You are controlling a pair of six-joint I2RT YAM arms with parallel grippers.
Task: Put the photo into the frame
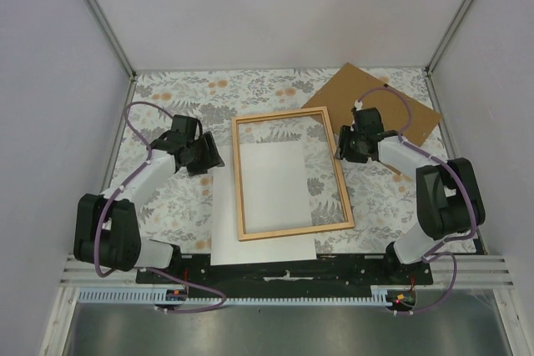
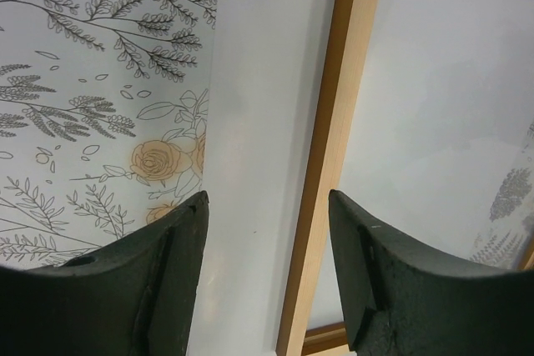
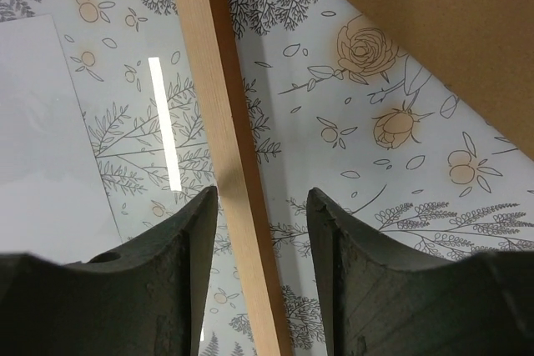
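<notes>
The frame (image 1: 296,228), thin light wood, lies flat mid-table. Under it lies the photo (image 1: 263,249), white side up, sticking out past the frame's left and near sides. My left gripper (image 1: 206,156) hovers at the frame's left rail. In the left wrist view it (image 2: 267,206) is open, its jaws either side of the rail (image 2: 334,122) and a strip of photo (image 2: 259,81), touching neither. My right gripper (image 1: 345,144) is at the right rail. It (image 3: 261,198) is also open, straddling that rail (image 3: 217,81) with gaps on both sides.
A brown backing board (image 1: 392,106) lies flat at the back right, just behind the right gripper, and shows in the right wrist view (image 3: 450,22). A floral cloth (image 1: 167,89) covers the table. Grey walls close in the left, right and back.
</notes>
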